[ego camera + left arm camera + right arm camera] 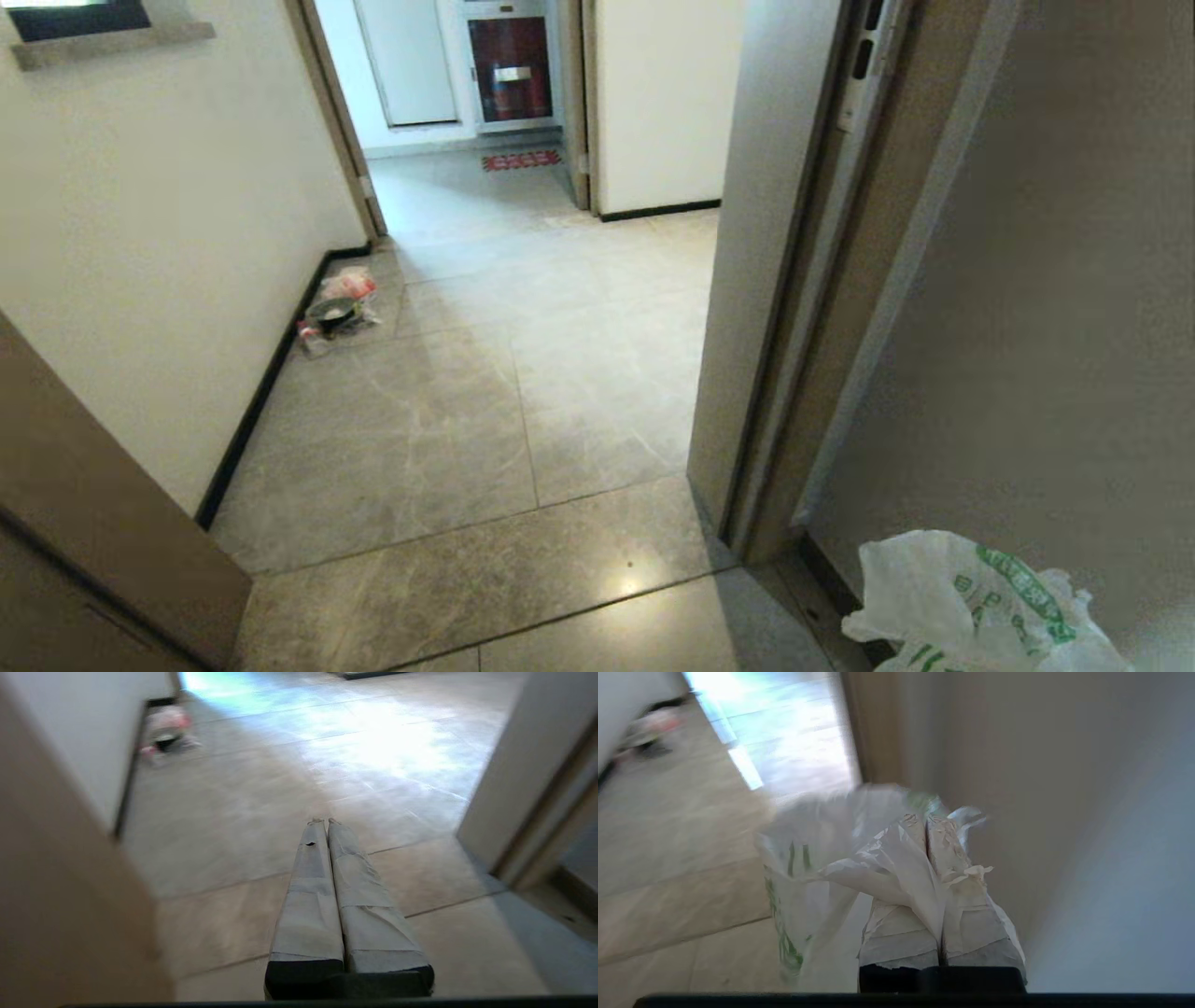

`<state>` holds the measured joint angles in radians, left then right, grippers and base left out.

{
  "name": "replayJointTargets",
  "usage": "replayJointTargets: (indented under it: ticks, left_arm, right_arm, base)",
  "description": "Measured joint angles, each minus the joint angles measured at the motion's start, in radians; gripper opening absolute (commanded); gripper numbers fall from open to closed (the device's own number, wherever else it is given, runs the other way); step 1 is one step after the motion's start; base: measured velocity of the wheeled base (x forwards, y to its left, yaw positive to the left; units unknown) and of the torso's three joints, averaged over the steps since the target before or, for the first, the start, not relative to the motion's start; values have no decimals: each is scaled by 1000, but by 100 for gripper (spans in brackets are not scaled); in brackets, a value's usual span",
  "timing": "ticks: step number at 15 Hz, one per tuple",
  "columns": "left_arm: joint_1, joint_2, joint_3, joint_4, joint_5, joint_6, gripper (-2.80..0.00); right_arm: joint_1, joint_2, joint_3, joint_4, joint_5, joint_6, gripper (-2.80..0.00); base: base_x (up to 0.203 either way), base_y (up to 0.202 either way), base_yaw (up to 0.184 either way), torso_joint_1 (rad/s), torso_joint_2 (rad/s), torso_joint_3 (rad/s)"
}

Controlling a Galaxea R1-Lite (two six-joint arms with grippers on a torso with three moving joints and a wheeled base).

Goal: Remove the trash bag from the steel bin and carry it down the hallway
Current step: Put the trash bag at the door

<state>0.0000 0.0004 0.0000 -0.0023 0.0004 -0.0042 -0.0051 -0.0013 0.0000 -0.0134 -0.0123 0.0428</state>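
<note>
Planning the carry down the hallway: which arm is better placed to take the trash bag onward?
The right. Its end effector is already shut on the trash bag, which hangs at the robot's right by the door. The left end effector is shut and empty over the floor tiles.

trash bag (pixel 817 877) — white, green print, crumpled | hallway (pixel 467 401) — grey tiles

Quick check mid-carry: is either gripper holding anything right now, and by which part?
The right gripper is shut on the trash bag, pinching its bunched top. The left gripper is shut and empty.
</note>
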Motion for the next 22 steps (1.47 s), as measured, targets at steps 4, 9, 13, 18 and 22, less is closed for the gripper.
replayJointTargets:
  ticks: [4, 9, 13, 18, 22]
  left_arm:
    - [0, 0, 0, 1, 0, 0, -280]
    - [0, 0, 0, 1, 0, 0, -280]
    - [0, 0, 0, 1, 0, 0, -280]
    - [0, 0, 0, 1, 0, 0, -280]
    - [0, 0, 0, 1, 0, 0, -280]
  right_arm:
    - [0, 0, 0, 0, 0, -1, -280]
    - [1, 0, 0, 0, 0, -1, -280]
    - [1, 0, 0, 0, 0, -1, -280]
    - [0, 0, 0, 0, 0, -1, -280]
    - [0, 0, 0, 0, 0, -2, -280]
  base:
    - [0, 3, -21, 0, 0, 0]
    - [2, -5, 54, 1, 1, 0]
    - [3, -19, 169, 1, 0, 3]
    - [3, -19, 166, 1, -1, 1]
    - [0, -7, 77, 4, 1, 2]
